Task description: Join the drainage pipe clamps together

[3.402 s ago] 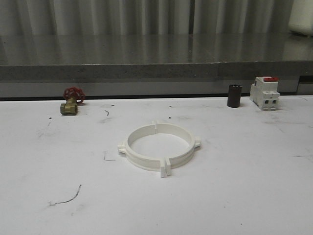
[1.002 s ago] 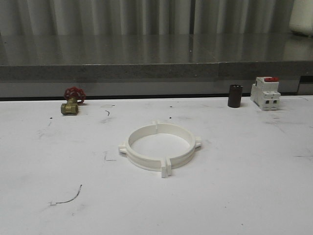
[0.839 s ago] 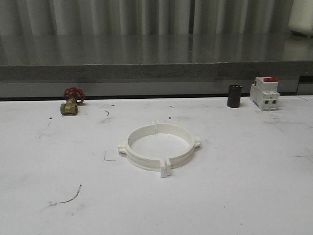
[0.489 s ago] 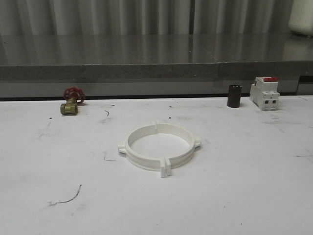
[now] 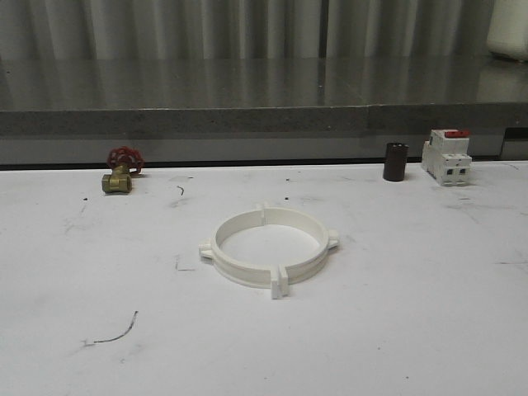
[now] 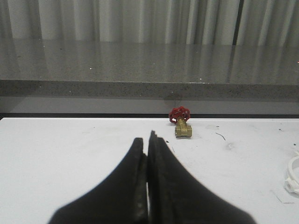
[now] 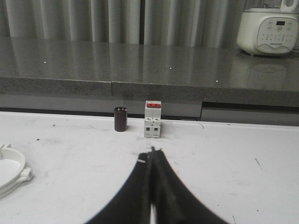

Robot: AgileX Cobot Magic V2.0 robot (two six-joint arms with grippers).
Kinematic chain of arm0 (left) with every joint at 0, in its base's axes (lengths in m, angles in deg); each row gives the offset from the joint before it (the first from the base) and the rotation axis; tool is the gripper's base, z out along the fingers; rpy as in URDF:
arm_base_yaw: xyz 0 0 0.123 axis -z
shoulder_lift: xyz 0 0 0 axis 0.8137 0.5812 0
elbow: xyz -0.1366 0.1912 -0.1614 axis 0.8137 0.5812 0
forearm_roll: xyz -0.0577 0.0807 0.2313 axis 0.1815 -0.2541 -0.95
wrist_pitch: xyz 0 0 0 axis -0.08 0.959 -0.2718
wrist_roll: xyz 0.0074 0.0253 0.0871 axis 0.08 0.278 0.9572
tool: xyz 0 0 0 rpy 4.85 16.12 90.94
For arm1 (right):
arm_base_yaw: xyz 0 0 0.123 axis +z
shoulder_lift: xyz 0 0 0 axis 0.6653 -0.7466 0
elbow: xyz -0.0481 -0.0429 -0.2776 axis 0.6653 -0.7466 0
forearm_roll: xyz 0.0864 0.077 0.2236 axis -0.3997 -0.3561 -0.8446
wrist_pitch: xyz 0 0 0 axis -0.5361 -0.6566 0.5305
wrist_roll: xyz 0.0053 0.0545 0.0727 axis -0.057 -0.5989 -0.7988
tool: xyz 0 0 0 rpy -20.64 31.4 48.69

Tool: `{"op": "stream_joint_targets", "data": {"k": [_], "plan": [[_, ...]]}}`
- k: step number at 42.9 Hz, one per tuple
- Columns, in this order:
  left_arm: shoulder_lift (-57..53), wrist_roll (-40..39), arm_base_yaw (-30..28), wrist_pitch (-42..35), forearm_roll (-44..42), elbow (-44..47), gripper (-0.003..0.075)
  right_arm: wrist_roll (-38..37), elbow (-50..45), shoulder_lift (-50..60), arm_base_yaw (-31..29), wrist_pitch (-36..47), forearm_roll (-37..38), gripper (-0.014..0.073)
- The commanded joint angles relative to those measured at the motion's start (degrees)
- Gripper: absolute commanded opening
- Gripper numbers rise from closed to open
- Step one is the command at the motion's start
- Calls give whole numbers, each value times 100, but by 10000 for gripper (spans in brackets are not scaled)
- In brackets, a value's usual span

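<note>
Front: pipe clamps (image 5: 269,248) already joined as a ring mid-surface (image 5: 412,330); left wrist: left claw (image 6: 147,140) pressed together, empty; right wrist: right claw (image 7: 152,151) likewise; probably finished, nothing left but holding clear.

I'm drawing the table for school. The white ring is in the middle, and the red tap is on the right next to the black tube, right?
Not quite. The front view shows the red tap at the back left, far from the black tube. The white ring is in the middle.
</note>
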Motion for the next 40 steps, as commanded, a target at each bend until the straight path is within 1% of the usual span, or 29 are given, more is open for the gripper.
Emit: {"op": "stream_joint_targets", "data": {"k": [1, 4, 9, 40], "plan": [[-49, -19, 17, -505, 59, 137, -20, 58, 24, 89, -17, 543, -26, -67], [-49, -19, 17, -505, 59, 137, -20, -9, 24, 89, -17, 571, -27, -67], [-49, -19, 17, -505, 59, 137, -20, -503, 18, 89, -24, 595, 104, -67], [-49, -19, 17, -505, 59, 137, -20, -512, 24, 89, -24, 563, 132, -67]]}}
